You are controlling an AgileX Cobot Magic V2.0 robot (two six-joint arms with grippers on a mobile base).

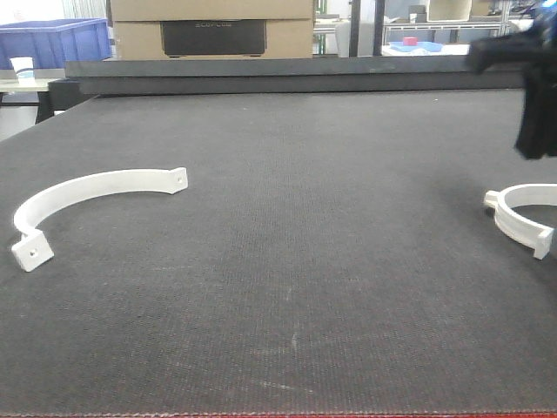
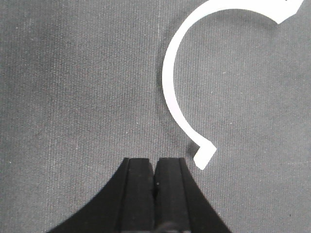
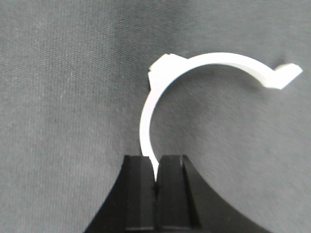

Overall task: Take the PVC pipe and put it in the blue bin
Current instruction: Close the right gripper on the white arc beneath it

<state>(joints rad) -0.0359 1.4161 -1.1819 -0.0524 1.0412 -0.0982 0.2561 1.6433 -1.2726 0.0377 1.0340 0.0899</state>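
Right wrist-mounted view, item one: right gripper [image 3: 155, 172], jaws drawn together, empty, above the right PVC half-ring [image 3: 204, 60]. The white strip runs out of sight beneath the pads, with no hold on it. The rest of the arc stands out ahead of the gripper on the dark mat [image 3: 63, 97].

Item two: left gripper [image 2: 154, 177], jaws closed, nothing held. The left PVC half-ring [image 2: 170, 82] lies flat on the mat with its end tab just beside the fingertips, not touching.

Item three: blue bin [image 1: 52, 39], far back on the left past the table edge, well apart from both rings. A cardboard box [image 1: 209, 17] stands behind the table.

Item four: right arm [image 1: 533, 96], a dark blur at the right edge above the ring there. From the front I can tell that the ring is on the mat.

Risks, as I judge them:
- An end-only pinch would leave most of the ring overhanging. It may pivot or slip out during the long carry to the bin.
- A swinging ring could catch the bin wall and drop outside.
- The left jaws must open before they can take the other ring. Descending closed would only push it.
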